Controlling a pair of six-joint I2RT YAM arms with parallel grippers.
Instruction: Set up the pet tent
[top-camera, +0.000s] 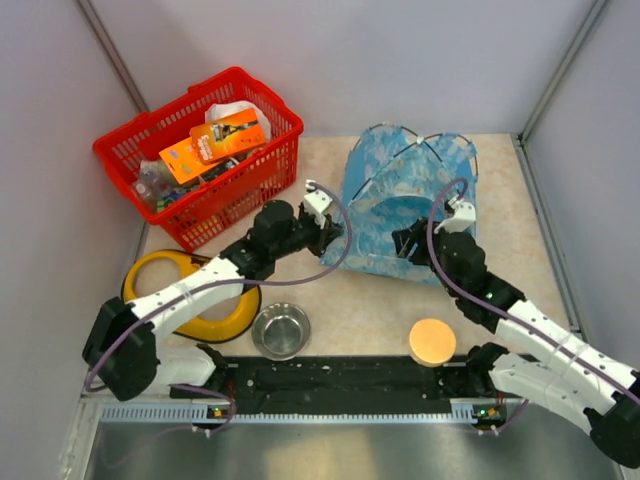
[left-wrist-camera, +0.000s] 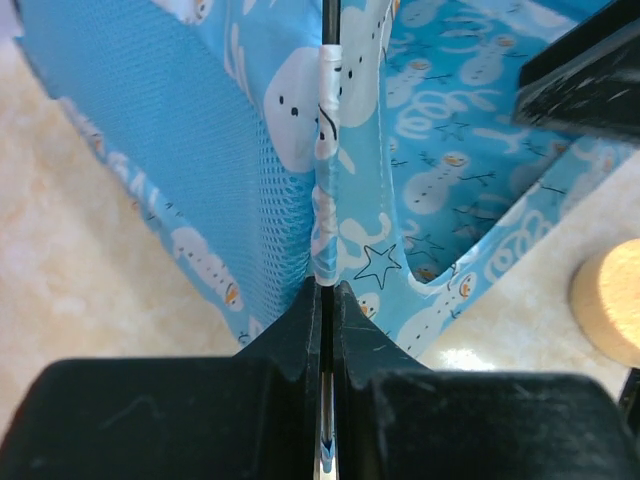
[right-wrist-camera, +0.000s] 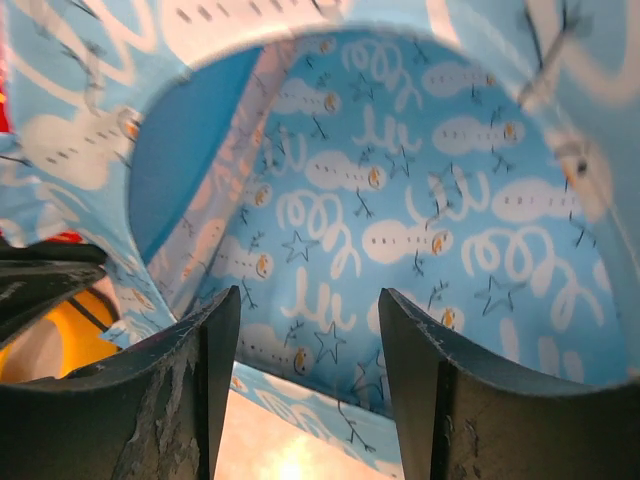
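The pet tent (top-camera: 410, 195) stands at the back right of the table, light-blue printed fabric with thin dark poles crossing at its top and an arched doorway facing me. My left gripper (top-camera: 330, 235) is at the tent's front left corner. In the left wrist view it (left-wrist-camera: 327, 290) is shut on the corner seam where the dark pole (left-wrist-camera: 328, 20) runs down into a white sleeve. My right gripper (top-camera: 410, 245) sits in front of the doorway. In the right wrist view it (right-wrist-camera: 310, 310) is open and empty, facing the tent's inside (right-wrist-camera: 420, 190).
A red basket (top-camera: 200, 150) full of items stands at the back left. A yellow ring-shaped bowl (top-camera: 190, 290), a steel bowl (top-camera: 281, 331) and a round tan disc (top-camera: 432, 341) lie near the front. A black rail (top-camera: 340, 378) runs along the near edge.
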